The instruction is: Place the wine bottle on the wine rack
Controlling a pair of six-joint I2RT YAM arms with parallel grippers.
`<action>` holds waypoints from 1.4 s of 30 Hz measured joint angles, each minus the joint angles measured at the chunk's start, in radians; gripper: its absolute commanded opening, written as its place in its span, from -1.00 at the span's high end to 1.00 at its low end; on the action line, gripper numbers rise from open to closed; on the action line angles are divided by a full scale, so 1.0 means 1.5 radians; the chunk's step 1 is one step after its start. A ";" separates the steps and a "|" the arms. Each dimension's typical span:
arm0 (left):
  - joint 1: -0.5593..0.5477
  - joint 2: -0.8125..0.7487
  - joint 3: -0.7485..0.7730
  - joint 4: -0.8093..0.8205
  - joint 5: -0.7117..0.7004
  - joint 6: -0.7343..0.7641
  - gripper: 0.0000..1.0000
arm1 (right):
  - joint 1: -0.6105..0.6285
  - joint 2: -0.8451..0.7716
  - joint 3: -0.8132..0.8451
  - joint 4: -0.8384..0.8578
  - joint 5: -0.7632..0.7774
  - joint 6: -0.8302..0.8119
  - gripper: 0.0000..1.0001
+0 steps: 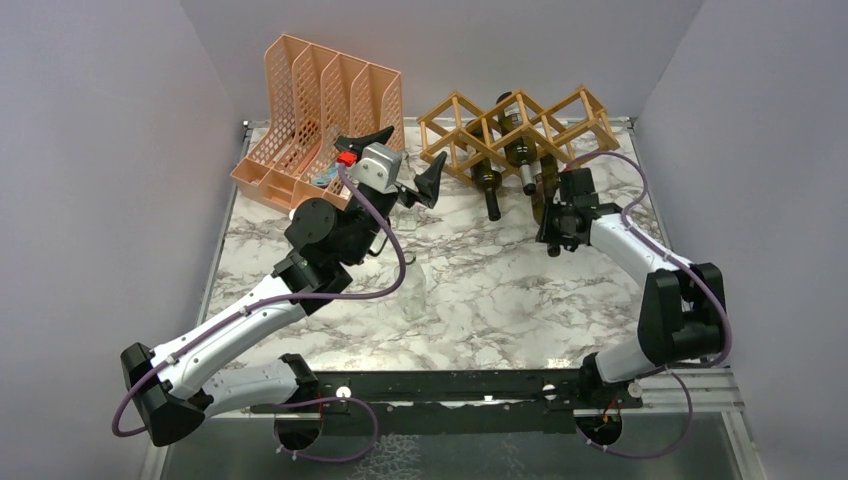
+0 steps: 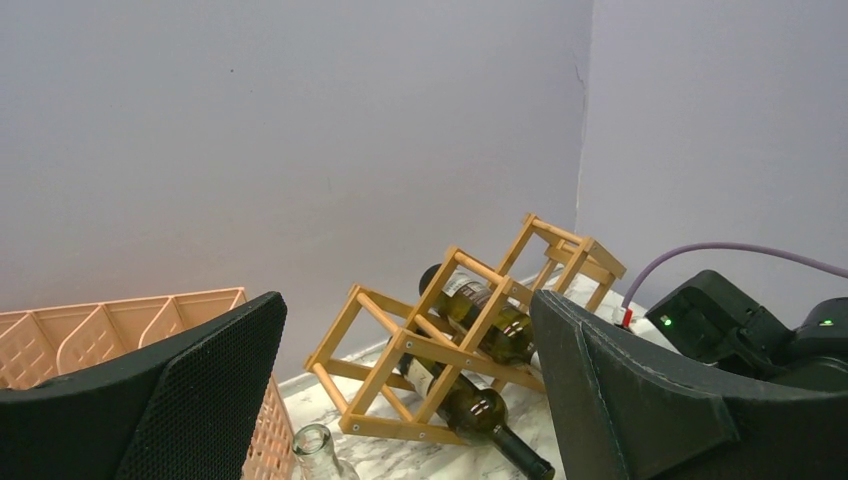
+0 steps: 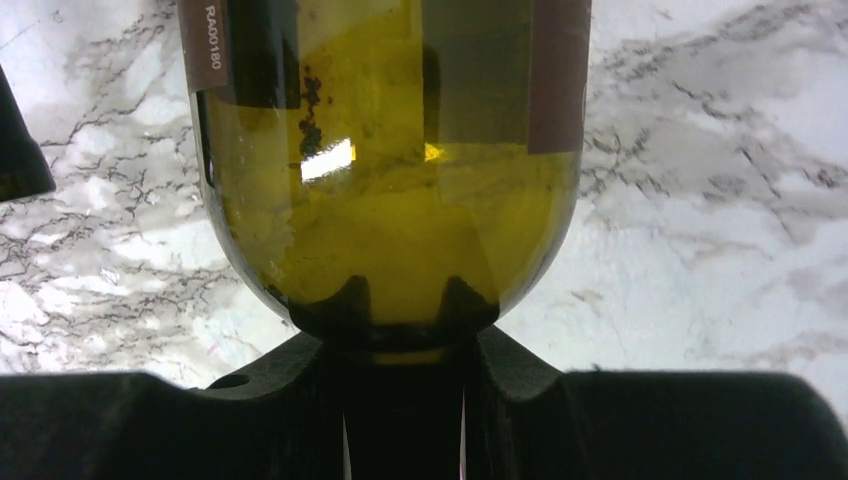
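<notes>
Marble table (image 1: 500, 300), and there's plenty at the back. A peach file organizer (image 1: 320, 110) stands far left, and the wine rack (image 1: 515, 125) sits right of it against the rear wall. Two cells are already taken. The lower racked bottle (image 1: 488, 185) pokes its neck out toward the near edge, and the upper racked bottle (image 1: 520, 150) lies just behind and right of it. A clear glass bottle (image 1: 412, 285) stands alone mid-table, below and in front of the left arm. The left gripper (image 1: 400, 160) is up in the air between the organizer and the rack, with its jaws spread wide and nothing between them. From its own camera the rack (image 2: 470, 340) fills the gap between the two fingers. Over on the right, the right gripper (image 1: 555, 215) is clamped tight. The wrist view shows its fingers (image 3: 290, 400) pinching the neck of the wine bottle (image 3: 390, 200), an olive-green one with a dark label at its far end. That bottle (image 1: 540, 195) is at the rack's near right front, close to the racked pair. Its long axis runs in line with the fingers, with the neck back in the grip toward the near edge and the body and base heading away toward the rack. It tilts downward, with marble showing behind it on both sides. Whether the base touches the rack or the table, I can't tell from here.
</notes>
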 measured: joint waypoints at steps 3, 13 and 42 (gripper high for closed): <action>0.000 0.000 0.000 -0.001 0.000 -0.003 -0.98 | -0.005 0.028 0.006 0.030 -0.014 -0.013 0.97; 0.000 0.000 0.000 -0.017 0.000 -0.010 -0.98 | -0.051 0.109 0.036 0.131 -0.096 -0.047 0.96; 0.000 0.004 0.037 -0.123 0.001 -0.036 -0.82 | -0.056 0.225 0.152 0.273 -0.076 -0.111 0.06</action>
